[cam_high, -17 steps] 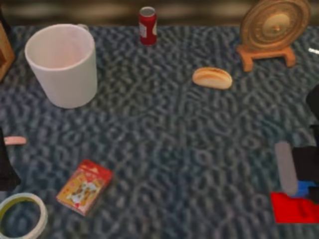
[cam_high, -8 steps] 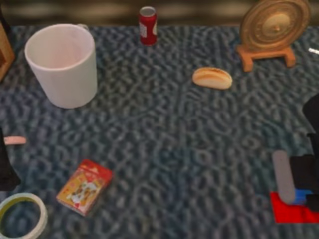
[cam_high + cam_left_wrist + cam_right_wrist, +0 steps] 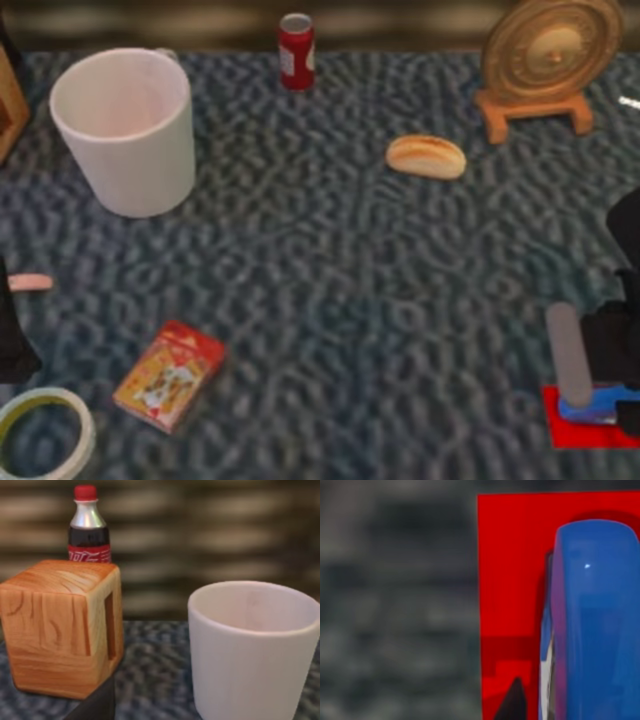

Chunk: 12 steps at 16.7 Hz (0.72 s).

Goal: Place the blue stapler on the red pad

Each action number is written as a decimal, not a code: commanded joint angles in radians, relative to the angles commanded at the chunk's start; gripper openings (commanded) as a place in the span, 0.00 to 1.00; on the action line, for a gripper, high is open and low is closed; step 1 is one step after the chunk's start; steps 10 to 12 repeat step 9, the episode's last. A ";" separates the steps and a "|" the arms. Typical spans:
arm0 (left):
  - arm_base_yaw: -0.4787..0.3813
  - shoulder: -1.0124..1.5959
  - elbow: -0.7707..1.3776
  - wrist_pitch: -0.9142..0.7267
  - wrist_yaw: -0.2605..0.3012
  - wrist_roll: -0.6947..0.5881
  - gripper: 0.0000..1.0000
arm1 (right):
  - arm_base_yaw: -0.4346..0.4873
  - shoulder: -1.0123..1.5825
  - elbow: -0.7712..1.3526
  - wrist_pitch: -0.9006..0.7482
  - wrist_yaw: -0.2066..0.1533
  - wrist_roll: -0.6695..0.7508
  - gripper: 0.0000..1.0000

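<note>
Two arms flank a table [image 3: 350, 300] covered in a blue-grey patterned cloth, and only the right one is at work, at the table's right edge near the front corner. Well away from that gripper, at the far left, stands the large white cup [image 3: 125, 130], seen close up by the left wrist camera beside a wooden block [image 3: 62, 627] and a cola bottle [image 3: 89, 527]. A round wooden ornament on a stand [image 3: 545, 60] sits at the far right, well behind the working gripper. The red pad [image 3: 580, 432] lies directly beneath the right gripper [image 3: 615, 400]. The blue stapler [image 3: 590, 410] rests over the pad, just beside the gripper's dark body; the right wrist view shows its blue body over the red surface with a shadow under it. Whether the fingers are closed on the stapler cannot be told. Smaller things lie well to the gripper's left: a patterned card box [image 3: 168, 375], a tape roll [image 3: 45, 430], a bread roll [image 3: 426, 157], a red can [image 3: 296, 50]. The left arm is parked at the left edge.
</note>
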 joint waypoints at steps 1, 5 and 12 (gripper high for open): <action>0.000 0.000 0.000 0.000 0.000 0.000 1.00 | 0.000 0.000 0.000 0.000 0.000 0.000 0.83; 0.000 0.000 0.000 0.000 0.000 0.000 1.00 | 0.000 0.000 0.000 0.000 0.000 0.000 1.00; 0.000 0.000 0.000 0.000 0.000 0.000 1.00 | 0.000 0.000 0.000 0.000 0.000 0.000 1.00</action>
